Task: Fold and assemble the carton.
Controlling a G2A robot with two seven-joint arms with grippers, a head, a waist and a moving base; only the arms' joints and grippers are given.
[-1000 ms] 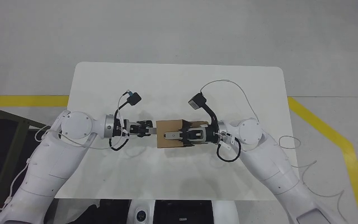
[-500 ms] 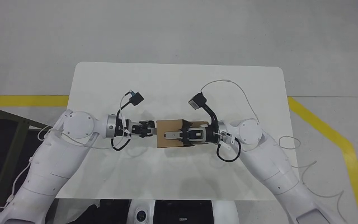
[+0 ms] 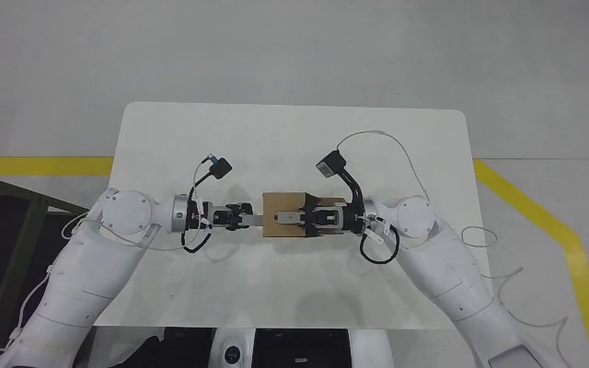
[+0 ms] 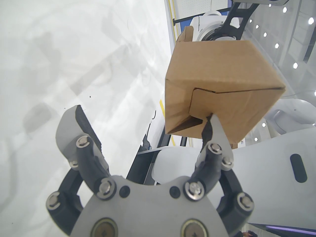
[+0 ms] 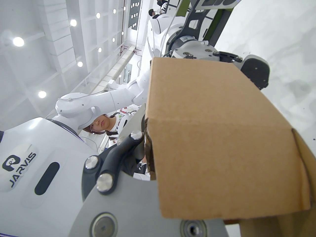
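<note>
Cardboard carton (image 3: 281, 202) over mid-table (image 3: 184, 138), clamped at its open end by R gripper (image 3: 293, 218), one finger along the top wall, prob. to steady it w/ the folded end turned toward the other arm. L gripper (image 4: 143, 115) spread wide, gripping nothing, one fingertip (image 4: 212, 127) touching the end flap (image 4: 234, 109) right where a dark gap shows at the corner. Looks placed to push that flap flush; carton hangs well above tabletop.
</note>
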